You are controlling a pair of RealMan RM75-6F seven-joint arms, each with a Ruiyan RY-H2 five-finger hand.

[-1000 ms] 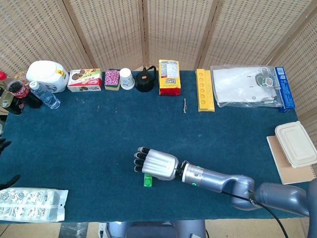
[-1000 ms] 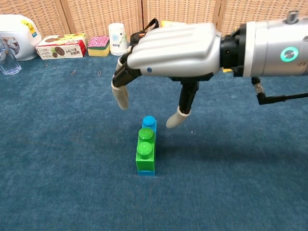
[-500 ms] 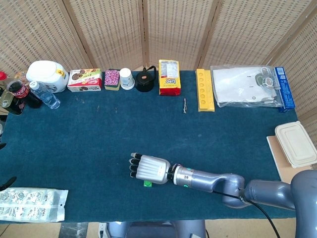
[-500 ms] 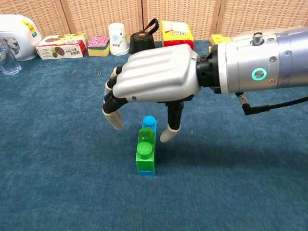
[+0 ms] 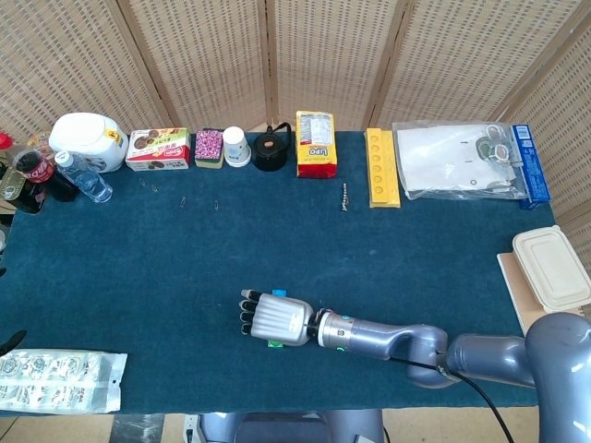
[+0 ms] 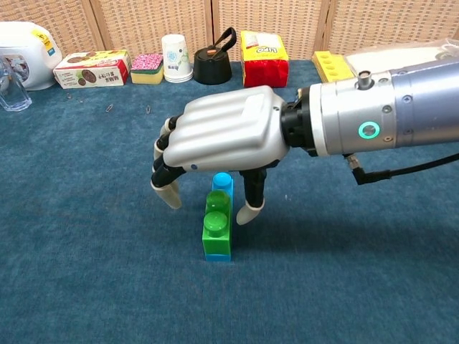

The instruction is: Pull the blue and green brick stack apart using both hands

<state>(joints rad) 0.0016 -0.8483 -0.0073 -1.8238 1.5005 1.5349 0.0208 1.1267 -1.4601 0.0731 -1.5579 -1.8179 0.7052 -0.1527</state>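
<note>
The blue and green brick stack (image 6: 217,226) lies flat on the blue cloth in the chest view, green brick on top, a blue stud showing at its far end. My right hand (image 6: 219,150) hovers palm-down right over it, fingers apart, one fingertip to the left of the stack and the thumb to its right, neither touching. From the head view the right hand (image 5: 272,318) covers most of the stack (image 5: 274,344); only a green sliver and a blue edge show. A dark bit at the head view's left edge may be my left hand; I cannot tell.
Along the table's far edge stand a snack box (image 5: 158,149), a paper cup (image 5: 236,146), a black kettle (image 5: 271,150), a yellow packet (image 5: 315,143) and a yellow block tray (image 5: 381,167). A blister pack (image 5: 57,380) lies front left, a lidded container (image 5: 551,268) at the right.
My right hand has moved left and lowered over the brick stack, its fingertips now to either side of the stack in the chest view, still well above the cloth. The stack has not moved.
</note>
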